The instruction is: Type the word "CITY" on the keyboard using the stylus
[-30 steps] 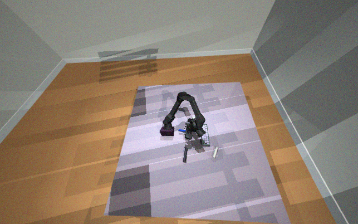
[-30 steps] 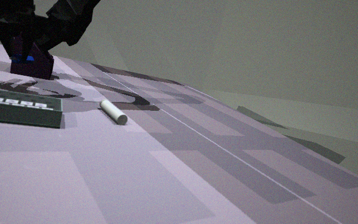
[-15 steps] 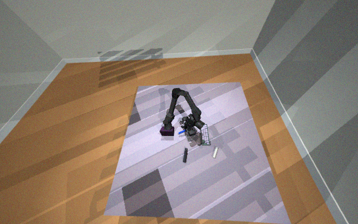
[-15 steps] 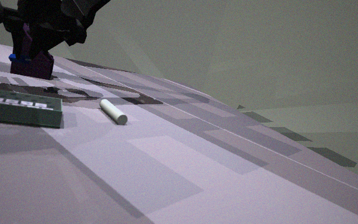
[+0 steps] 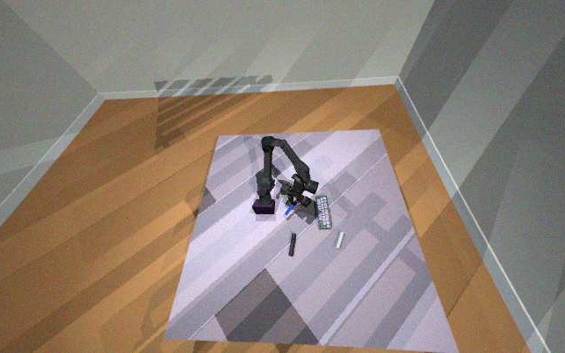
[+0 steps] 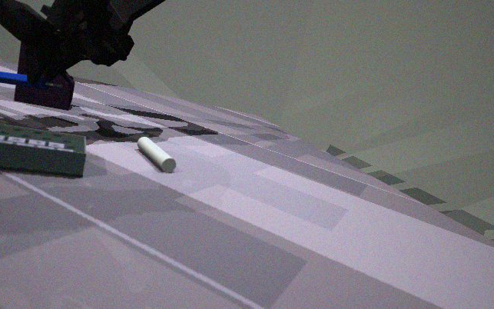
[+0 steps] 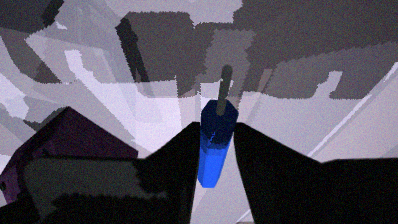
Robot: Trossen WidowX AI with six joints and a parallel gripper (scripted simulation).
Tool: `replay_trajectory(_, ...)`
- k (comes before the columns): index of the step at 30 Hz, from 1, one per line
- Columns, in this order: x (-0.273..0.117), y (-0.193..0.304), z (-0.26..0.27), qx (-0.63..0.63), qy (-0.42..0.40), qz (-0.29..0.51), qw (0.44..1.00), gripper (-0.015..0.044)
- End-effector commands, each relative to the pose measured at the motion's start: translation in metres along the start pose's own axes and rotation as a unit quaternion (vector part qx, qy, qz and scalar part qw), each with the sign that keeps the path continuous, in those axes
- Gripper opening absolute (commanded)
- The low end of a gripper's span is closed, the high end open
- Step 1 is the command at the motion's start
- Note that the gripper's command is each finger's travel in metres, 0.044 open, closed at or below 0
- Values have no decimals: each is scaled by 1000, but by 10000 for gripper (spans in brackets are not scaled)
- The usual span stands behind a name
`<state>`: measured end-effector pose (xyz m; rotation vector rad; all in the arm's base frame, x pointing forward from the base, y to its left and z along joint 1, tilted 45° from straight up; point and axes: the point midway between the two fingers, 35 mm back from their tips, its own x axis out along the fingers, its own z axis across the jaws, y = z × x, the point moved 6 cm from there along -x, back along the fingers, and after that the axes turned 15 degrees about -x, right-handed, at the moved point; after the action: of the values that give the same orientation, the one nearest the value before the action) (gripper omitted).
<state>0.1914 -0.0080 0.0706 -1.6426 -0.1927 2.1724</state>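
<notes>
Vivid blue hexagonal stylus (image 5: 289, 209) (image 6: 8, 78) (image 7: 214, 145), grey tip; dark green rectangular keyboard (image 5: 323, 213) (image 6: 30, 154), pale lilac keys in grid; cream-white cylinder (image 5: 340, 240) (image 6: 156, 154); black arm (image 5: 293, 159) (image 6: 84, 31); dark purple block base (image 5: 264, 208) (image 6: 43, 96) (image 7: 75, 135).
</notes>
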Motion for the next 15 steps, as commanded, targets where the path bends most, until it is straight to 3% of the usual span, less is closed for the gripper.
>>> replay_trajectory(1,-1,-2,4,-56,23,15,998,0)
replay_trajectory(15,1,-12,22,-280,107,78,951,0)
